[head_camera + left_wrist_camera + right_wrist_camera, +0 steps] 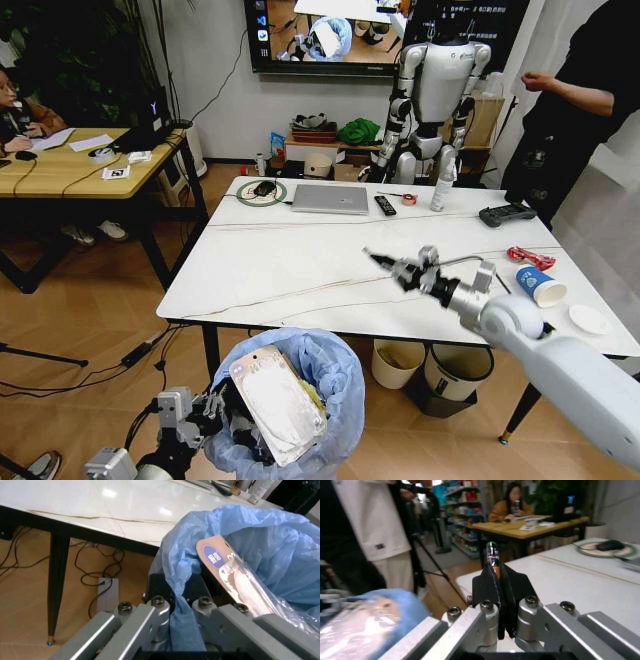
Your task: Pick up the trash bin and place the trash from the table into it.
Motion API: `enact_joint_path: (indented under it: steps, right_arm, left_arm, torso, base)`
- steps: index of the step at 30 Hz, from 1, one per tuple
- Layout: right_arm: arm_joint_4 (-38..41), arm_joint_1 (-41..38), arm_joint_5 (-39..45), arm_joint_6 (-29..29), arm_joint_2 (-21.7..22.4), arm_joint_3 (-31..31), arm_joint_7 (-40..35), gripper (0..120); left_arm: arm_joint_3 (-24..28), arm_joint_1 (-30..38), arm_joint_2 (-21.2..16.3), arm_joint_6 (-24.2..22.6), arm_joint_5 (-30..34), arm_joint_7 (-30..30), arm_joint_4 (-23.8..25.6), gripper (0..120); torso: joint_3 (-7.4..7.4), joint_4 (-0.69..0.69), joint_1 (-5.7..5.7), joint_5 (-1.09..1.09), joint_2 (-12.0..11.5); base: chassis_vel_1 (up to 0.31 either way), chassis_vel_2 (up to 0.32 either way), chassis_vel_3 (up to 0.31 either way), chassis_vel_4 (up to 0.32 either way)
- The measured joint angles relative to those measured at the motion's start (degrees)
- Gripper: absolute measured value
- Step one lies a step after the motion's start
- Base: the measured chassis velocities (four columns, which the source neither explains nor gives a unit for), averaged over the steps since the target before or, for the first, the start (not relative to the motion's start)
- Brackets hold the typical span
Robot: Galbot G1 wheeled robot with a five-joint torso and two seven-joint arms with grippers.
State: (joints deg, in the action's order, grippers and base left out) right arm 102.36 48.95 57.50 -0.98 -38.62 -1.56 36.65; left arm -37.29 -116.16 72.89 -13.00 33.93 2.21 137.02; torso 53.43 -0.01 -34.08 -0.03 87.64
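Mid-task: left hand (pixel 205 408) clamped on rim of bin (pixel 330 385), lower centre, below bench (pixel 300 270) edge. Right hand (pixel 388 264), centre frame, closed on a pen (pixel 492 557). Next, probably: carry pen over bin, release. Cup (pixel 540 285) waiting at right.

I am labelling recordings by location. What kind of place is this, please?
Probably an office or robotics lab. A humanoid robot stands by the wall under a large screen, a person works at a wooden desk, and a laptop lies on the marble table.
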Motion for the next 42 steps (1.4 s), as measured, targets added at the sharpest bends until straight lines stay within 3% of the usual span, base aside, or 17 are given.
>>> enact_joint_path:
  steps: [6,13,28,42]
  right_arm:
    - [10.4,5.0,-0.9,-0.8,3.4,-1.7,0.9,0]
    - [14.7,5.6,-2.4,-1.2,4.1,-6.2,0.4,0]
    - [14.6,4.8,-3.9,-2.2,4.9,-11.8,1.4,0]
    - [13.3,4.7,-4.5,-2.2,4.4,-12.2,1.5,0]
  left_arm:
    - [-0.5,-0.8,0.0,0.0,-0.1,0.0,1.0,0]
    - [-0.7,-1.1,-0.1,0.1,-0.2,0.0,1.6,0]
    - [-0.5,-0.5,0.1,0.1,0.0,0.0,1.6,0]
    - [-0.5,-0.3,-0.1,0.1,0.3,0.0,1.1,0]
  torso:
    - [0.00,0.00,0.00,0.02,0.0]
    - [0.00,0.01,0.00,0.02,0.0]
    - [0.01,0.01,0.00,0.03,0.0]
    - [0.01,0.01,0.00,0.02,0.0]
  base:
    - [0.000,0.000,0.000,0.000]
    - [0.000,0.000,0.000,0.000]
    - [0.000,0.000,0.000,0.000]
    - [0.000,0.000,0.000,0.000]
